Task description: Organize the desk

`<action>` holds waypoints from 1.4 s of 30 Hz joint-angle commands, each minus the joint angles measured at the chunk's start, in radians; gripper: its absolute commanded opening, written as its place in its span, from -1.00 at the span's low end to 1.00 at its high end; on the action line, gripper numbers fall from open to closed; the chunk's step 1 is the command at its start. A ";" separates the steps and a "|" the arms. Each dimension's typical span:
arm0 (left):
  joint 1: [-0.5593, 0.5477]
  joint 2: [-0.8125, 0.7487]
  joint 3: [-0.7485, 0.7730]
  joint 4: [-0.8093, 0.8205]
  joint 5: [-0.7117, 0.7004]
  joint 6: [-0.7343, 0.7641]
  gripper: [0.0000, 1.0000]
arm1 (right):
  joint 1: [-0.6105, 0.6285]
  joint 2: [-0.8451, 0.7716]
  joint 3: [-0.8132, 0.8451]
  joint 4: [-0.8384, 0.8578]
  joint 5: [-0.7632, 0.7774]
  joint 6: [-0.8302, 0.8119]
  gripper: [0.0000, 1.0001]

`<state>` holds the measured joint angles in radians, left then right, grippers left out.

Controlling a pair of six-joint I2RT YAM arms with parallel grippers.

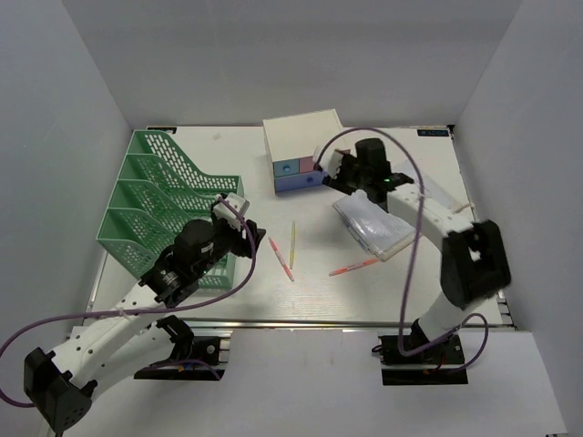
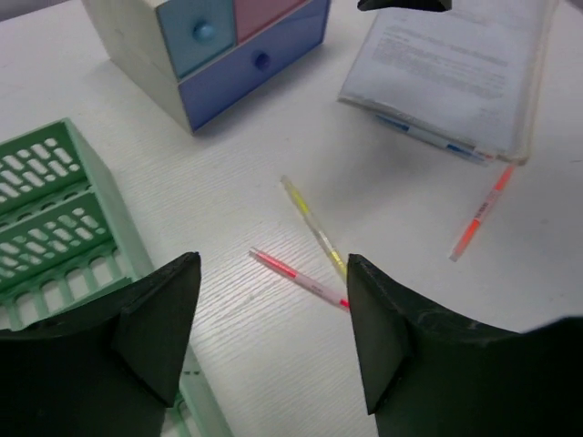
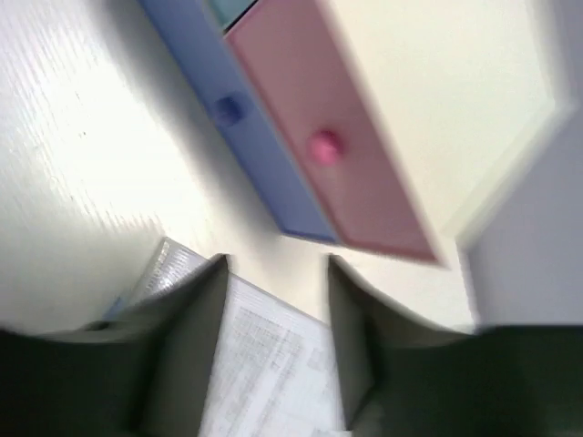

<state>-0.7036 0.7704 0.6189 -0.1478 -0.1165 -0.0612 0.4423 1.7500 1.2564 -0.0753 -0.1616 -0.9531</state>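
The off-white desk [image 1: 310,300] holds four loose pens: a pink one [image 1: 281,259], a yellow one [image 1: 291,244], an orange one [image 1: 353,267] and a blue one. A stack of printed papers [image 1: 373,226] lies right of centre. My left gripper [image 1: 244,229] is open and empty, hovering just left of the pens; in the left wrist view [image 2: 273,264] the pink pen [image 2: 299,278] and yellow pen [image 2: 312,226] lie just ahead of its fingers. My right gripper [image 1: 332,169] is open and empty, above the papers' far corner [image 3: 264,364], next to the drawer box.
A green mesh file rack [image 1: 159,205] stands at the left, close beside my left arm. A small white drawer box [image 1: 299,146] with pink and blue drawers [image 3: 337,155] stands at the back centre. Grey walls enclose the desk; a metal rail runs along its front edge.
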 commanded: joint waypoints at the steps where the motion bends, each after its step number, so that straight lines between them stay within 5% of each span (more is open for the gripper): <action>1: 0.004 0.006 -0.031 0.098 0.107 -0.034 0.46 | -0.025 -0.240 -0.073 0.120 0.011 0.300 0.22; 2: 0.004 0.051 -0.036 0.175 0.159 -0.049 0.12 | -0.030 -0.327 -0.169 0.175 0.064 0.509 0.78; 4: 0.004 0.125 -0.025 0.223 0.199 -0.113 -0.35 | -0.053 -0.391 -0.241 0.213 0.021 0.618 0.78; 5: -0.016 0.221 0.011 0.258 0.212 -0.139 -0.76 | -0.069 -0.424 -0.247 0.153 -0.011 0.708 0.55; 7: -0.016 0.329 0.060 0.292 0.216 -0.219 -0.90 | -0.100 -0.443 -0.245 0.086 -0.088 0.802 -0.31; 8: -0.025 0.386 0.121 0.309 0.225 -0.250 -0.99 | -0.138 -0.463 -0.250 0.048 -0.167 0.833 -0.94; 10: -0.025 0.557 0.189 0.306 0.164 -0.350 -0.92 | -0.161 -0.487 -0.279 0.049 -0.252 0.911 -1.00; 15: -0.037 0.895 0.404 0.275 -0.050 -0.545 -0.07 | -0.300 -0.589 -0.441 0.222 -0.338 1.024 -0.85; 18: -0.059 1.057 0.536 0.248 -0.196 -0.609 0.16 | -0.364 -0.606 -0.472 0.238 -0.400 1.047 -0.70; 28: -0.132 1.409 0.867 0.186 -0.641 -0.620 0.20 | -0.422 -0.642 -0.502 0.275 -0.507 1.085 -0.71; 42: -0.123 1.541 1.030 0.226 -0.779 -0.490 0.17 | -0.429 -0.649 -0.505 0.285 -0.501 1.085 -0.72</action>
<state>-0.8337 2.3062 1.6150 0.0395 -0.8459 -0.6075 0.0196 1.1133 0.7547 0.1642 -0.6506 0.1242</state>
